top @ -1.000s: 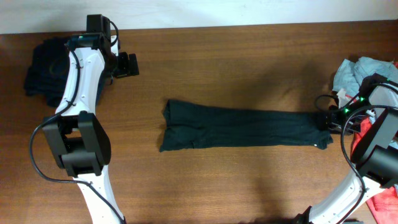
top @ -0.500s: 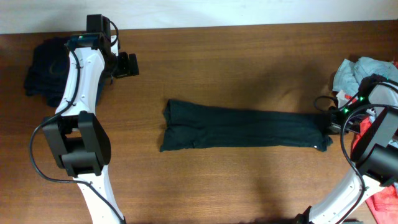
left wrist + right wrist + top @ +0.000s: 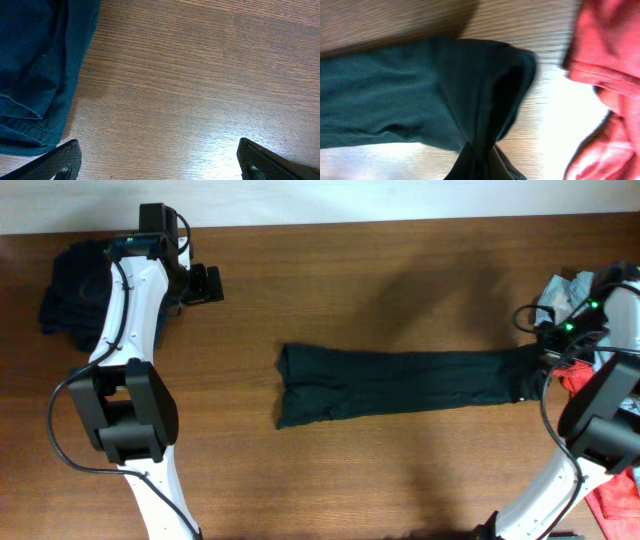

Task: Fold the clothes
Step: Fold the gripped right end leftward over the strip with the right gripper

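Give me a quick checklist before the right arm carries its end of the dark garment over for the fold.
1. Right end effector shut on the right end of the dark garment: ok.
2. Garment stretched out as one long strip on the table: ok; its left end flares a little.
3. All layers of the held end caught in the grip: cannot tell.
4. Red garment clear of the held end: cannot tell; it lies close beside it.
5. Left end effector open and away from the strip, near the navy pile: ok.

Right hand [image 3: 546, 358] gripping end of dark garment [image 3: 400, 385]; left hand [image 3: 206, 284] near navy pile [image 3: 68, 295]
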Controlling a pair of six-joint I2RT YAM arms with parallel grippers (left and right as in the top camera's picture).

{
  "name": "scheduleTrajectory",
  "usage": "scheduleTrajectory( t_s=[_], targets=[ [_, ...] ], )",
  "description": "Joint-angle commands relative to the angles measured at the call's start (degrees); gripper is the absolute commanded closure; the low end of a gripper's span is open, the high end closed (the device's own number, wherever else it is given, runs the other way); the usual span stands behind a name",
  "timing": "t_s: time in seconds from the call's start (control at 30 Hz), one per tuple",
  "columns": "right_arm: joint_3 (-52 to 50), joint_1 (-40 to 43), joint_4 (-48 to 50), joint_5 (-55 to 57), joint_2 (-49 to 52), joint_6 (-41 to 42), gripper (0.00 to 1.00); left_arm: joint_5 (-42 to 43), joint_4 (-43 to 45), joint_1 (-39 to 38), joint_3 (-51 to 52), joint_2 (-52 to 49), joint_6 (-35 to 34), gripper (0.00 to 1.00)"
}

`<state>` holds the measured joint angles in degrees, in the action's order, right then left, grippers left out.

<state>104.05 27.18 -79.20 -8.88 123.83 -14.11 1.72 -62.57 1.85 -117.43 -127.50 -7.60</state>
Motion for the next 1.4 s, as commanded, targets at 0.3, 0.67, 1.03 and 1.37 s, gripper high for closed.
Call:
scheduleTrajectory(
  t_s=[0.3,0.67,1.03,1.37],
  targets=[
    [1.81,-15.19,-1.22,-1.81,-1.44,5.11,0.96,0.63,-0.04,0.04,-0.02,0.90,-0.70,0.01],
    [1.92,-25.79,-0.52,-2.05,-1.44,10.88,0.96,0.63,-0.04,0.04,-0.02,0.90,-0.70,0.01],
    [1.81,-34.07,-0.52,0.00,-1.42,11.43,0.95,0.63,-0.04,0.04,-0.02,0.90,-0.70,0.01],
    [0.24,-38.49,0.28,0.76,-1.20,11.45,0.94,0.63,-0.04,0.04,-0.02,0.90,-0.70,0.01]
  ],
)
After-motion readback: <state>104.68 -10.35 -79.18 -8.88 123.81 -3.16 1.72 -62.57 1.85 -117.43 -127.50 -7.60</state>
